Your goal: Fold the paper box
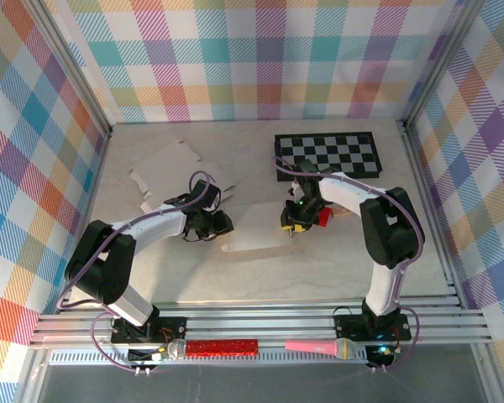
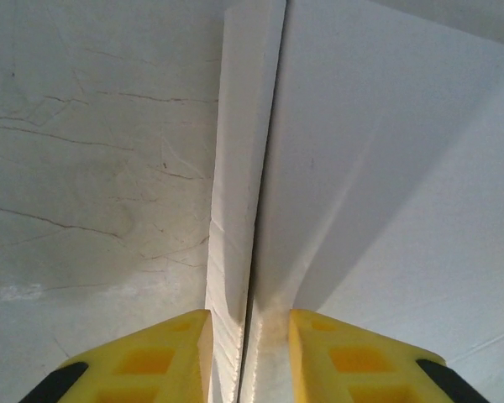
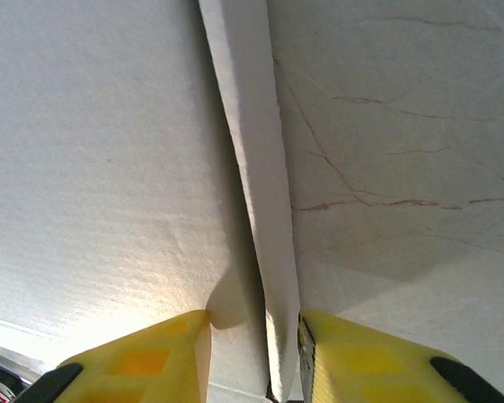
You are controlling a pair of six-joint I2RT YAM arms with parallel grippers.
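The paper box (image 1: 256,228) is a white cardboard sheet lying in the middle of the table between both arms. My left gripper (image 1: 214,225) is part open around its left side. In the left wrist view the yellow fingers (image 2: 164,353) of that gripper (image 2: 249,323) stand apart on either side of a raised, folded flap of the box (image 2: 239,168), with the wide panel to the right. My right gripper (image 1: 292,222) is part open at the right side. In the right wrist view this gripper (image 3: 254,323) is part open around an upright flap (image 3: 256,168), its left finger (image 3: 151,357) denting the panel.
Several flat white cardboard pieces (image 1: 172,172) lie at the back left. A black and white checkerboard (image 1: 328,154) lies at the back right. A small red thing (image 1: 323,218) sits just right of my right gripper. Two microphones (image 1: 223,346) lie on the front rail.
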